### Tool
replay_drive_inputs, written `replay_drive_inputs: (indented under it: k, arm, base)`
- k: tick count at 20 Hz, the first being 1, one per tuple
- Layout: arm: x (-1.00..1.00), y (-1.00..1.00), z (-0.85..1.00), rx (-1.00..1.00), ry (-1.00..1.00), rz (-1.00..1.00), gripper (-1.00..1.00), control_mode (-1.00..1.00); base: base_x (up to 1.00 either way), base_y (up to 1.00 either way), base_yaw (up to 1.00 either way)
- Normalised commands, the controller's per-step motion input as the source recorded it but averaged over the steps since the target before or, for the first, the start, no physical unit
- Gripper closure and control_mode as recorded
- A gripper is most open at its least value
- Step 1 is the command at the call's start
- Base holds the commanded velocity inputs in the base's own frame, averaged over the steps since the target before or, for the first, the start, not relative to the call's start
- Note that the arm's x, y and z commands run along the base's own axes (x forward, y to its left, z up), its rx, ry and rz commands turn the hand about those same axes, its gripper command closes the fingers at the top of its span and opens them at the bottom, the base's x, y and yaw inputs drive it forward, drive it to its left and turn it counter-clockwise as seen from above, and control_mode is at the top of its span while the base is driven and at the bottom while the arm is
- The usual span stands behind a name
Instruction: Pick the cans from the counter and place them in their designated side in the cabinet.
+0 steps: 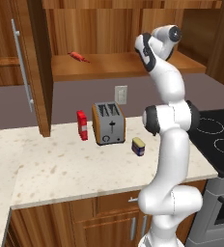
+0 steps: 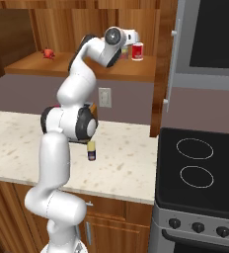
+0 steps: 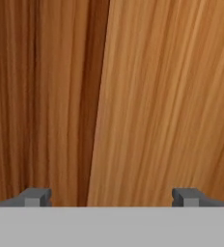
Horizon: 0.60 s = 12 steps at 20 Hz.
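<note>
One can (image 2: 137, 51), red with a pale top, stands upright on the right end of the open cabinet's shelf (image 2: 82, 66). My white hand (image 2: 129, 36) is up at the shelf, just above and left of that can. In the hand view, my gripper (image 3: 111, 198) is open, its fingertips (image 3: 36, 197) far apart with nothing between them, facing the cabinet's wooden inner wall. The other can (image 1: 138, 146), squat and dark blue with a yellow top, sits on the beige counter (image 1: 61, 164) right of the toaster; it also appears as the dark can (image 2: 92, 150) beside my arm.
A small red item (image 1: 79, 57) lies on the shelf's left side. The cabinet door (image 1: 36, 62) with its long handle (image 1: 21, 67) stands open at left. A toaster (image 1: 109, 123) and a red carton (image 1: 82, 124) stand by the back wall. The black stovetop (image 2: 200, 168) is to the right.
</note>
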Motion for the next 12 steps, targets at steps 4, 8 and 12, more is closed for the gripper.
replay_drive_inputs:
  k: [4, 8, 12]
  arm:
    - [0.02, 0.0, 0.02, 0.0, -0.08, 0.03, -1.0, -1.0]
    - [0.05, 0.0, 0.03, 0.0, -0.09, 0.03, -1.0, -1.0]
    - [-0.32, -0.03, 0.29, 0.0, -0.1, 0.04, -1.0, -1.0]
  base:
    - [0.0, 0.0, 0.0]
    - [0.0, 0.0, 0.0]
    - [0.0, 0.0, 0.0]
